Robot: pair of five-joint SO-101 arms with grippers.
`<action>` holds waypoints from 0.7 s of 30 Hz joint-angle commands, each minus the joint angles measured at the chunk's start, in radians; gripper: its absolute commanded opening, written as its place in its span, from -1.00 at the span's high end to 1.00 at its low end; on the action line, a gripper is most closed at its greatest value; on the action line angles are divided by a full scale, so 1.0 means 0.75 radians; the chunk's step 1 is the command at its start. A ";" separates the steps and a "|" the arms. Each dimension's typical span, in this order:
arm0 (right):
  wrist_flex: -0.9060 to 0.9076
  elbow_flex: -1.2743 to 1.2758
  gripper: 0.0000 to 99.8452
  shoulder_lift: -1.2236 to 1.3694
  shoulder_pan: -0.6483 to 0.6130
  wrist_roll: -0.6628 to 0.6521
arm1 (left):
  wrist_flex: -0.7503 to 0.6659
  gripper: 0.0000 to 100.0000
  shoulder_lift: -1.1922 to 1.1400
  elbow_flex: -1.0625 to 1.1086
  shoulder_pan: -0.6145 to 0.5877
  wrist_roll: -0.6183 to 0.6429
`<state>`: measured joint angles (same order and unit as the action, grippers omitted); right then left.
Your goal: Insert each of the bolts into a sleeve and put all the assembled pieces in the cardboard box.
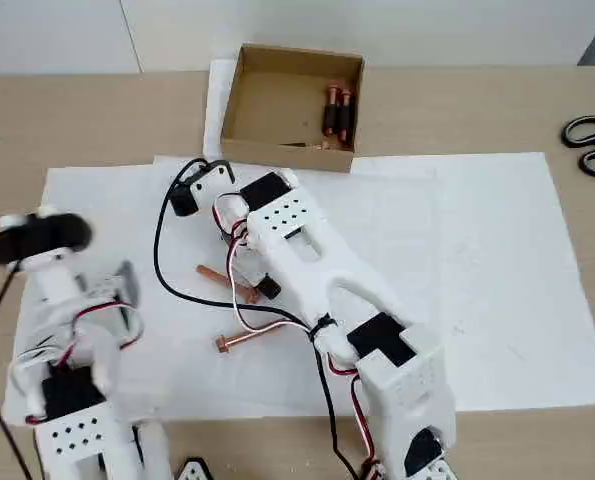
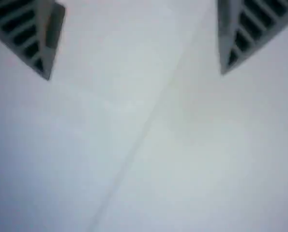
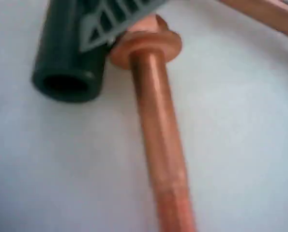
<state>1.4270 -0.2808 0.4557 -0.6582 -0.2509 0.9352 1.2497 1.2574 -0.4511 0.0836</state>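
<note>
The cardboard box sits at the far side of the desk, and two assembled pieces lie side by side against one of its walls. Nearer to me, on the white paper, a loose bolt lies with its head just beside a dark sleeve, and a second bolt rests a little closer to the arms. The right arm stretches out over this spot. From its wrist I see the right gripper low over the sleeve, up against the bolt's flanged head, but I cannot tell how its jaws stand. The left gripper hangs over bare paper off to the side, well apart from the parts, its jaws spread wide and holding nothing. A pair of scissors lies at the desk's right side.
</note>
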 commanded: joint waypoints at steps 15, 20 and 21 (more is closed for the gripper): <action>0.056 -0.027 0.47 0.038 -0.052 0.149 | -0.035 0.57 0.012 -0.017 -0.223 -0.008; 0.058 -0.023 0.47 0.038 -0.077 0.149 | -0.035 0.57 0.012 -0.017 -0.223 -0.008; 0.058 -0.023 0.47 0.044 -0.077 0.149 | -0.033 0.57 0.012 -0.017 -0.223 -0.008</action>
<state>1.4668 -0.2823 0.4910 -0.7073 -0.1496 0.9352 1.2497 1.2574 -0.6122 0.0806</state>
